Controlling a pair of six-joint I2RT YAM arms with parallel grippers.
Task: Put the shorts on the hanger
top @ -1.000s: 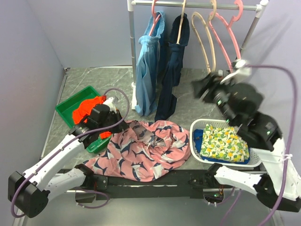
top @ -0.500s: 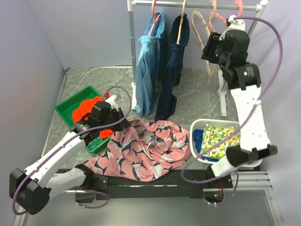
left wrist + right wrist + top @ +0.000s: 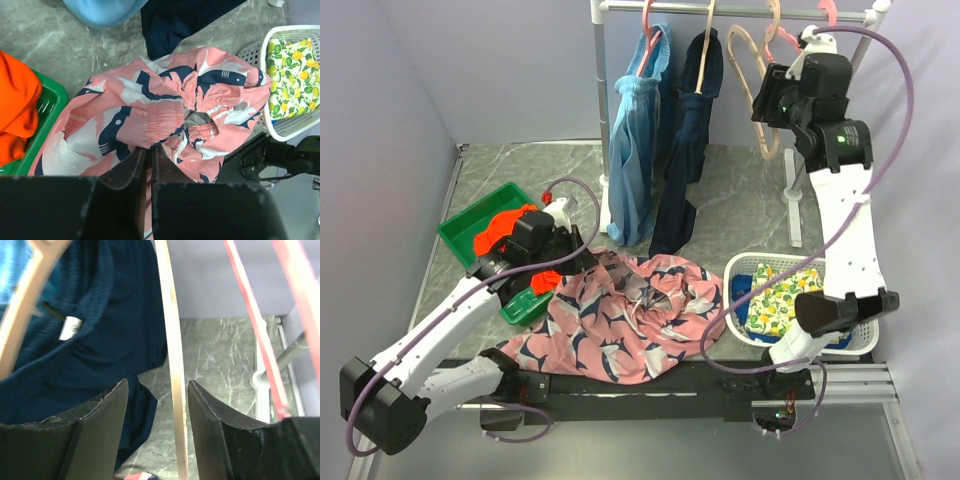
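The pink shorts (image 3: pixel 640 310) with navy and white shapes lie crumpled at the table's near middle. My left gripper (image 3: pixel 565 258) sits at their left edge. In the left wrist view it (image 3: pixel 149 150) is shut on the shorts (image 3: pixel 165 100) by the gathered waistband. The beige hanger (image 3: pixel 738 32) hangs on the rack at the back right. My right gripper (image 3: pixel 765 100) is raised against it. In the right wrist view the gripper (image 3: pixel 157 385) is open, with a thin bar of the hanger (image 3: pixel 175 365) between the jaws, closer to the right one.
Light-blue (image 3: pixel 638 150) and navy (image 3: pixel 685 150) garments hang from the rack (image 3: pixel 740 12), beside pink hangers (image 3: pixel 800 90). A green tray (image 3: pixel 470 225) holds orange cloth at the left. A white basket (image 3: pixel 745 270) with lemon-print cloth stands at the right.
My right arm has swung up from over the basket to the rack, and its jaws now straddle the beige hanger. My left gripper has barely moved at the shorts' edge.
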